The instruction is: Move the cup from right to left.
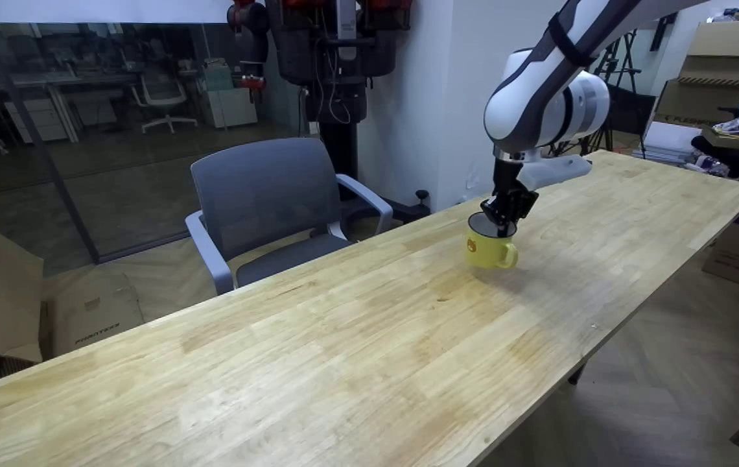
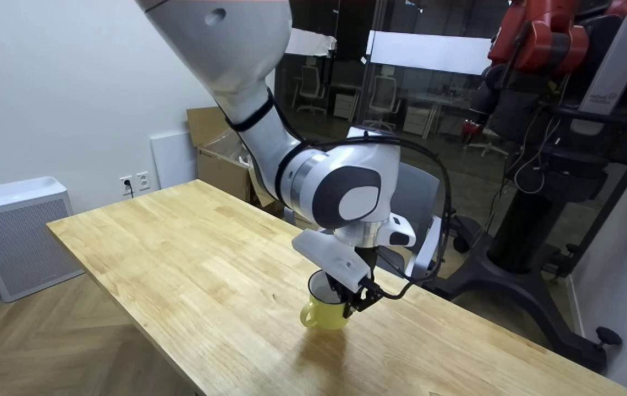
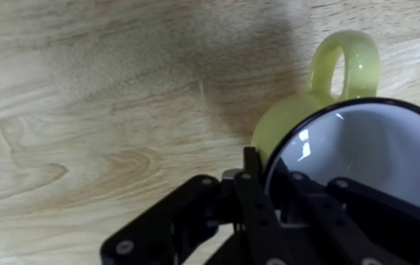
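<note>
Just off the bench, it seems, hangs the yellow cup, its wall clamped between the jaws, one inside the rim; lift slightly, avoid tipping, travel left smoothly, then lower gently.

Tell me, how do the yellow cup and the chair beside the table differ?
The cup is yellow outside; the chair is grey. The cup is small; the chair, much larger. The jaws are shut on the cup's rim, not on the chair. Both show in both exterior views.
</note>
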You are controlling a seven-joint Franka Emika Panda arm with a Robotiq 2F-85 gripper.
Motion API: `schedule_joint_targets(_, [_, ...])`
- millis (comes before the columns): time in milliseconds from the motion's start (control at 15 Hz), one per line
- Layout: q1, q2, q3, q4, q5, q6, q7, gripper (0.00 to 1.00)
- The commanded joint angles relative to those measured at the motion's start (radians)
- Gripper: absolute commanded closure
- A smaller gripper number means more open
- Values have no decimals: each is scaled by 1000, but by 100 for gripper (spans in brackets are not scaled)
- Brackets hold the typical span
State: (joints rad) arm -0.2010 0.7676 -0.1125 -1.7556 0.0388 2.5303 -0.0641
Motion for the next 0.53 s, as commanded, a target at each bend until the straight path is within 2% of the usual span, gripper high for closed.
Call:
schedule_joint_targets(0, [35,29,-54,58,9,-110,170,98])
schedule_joint_targets(467, [27,61,-53,105,38,-239,289,98])
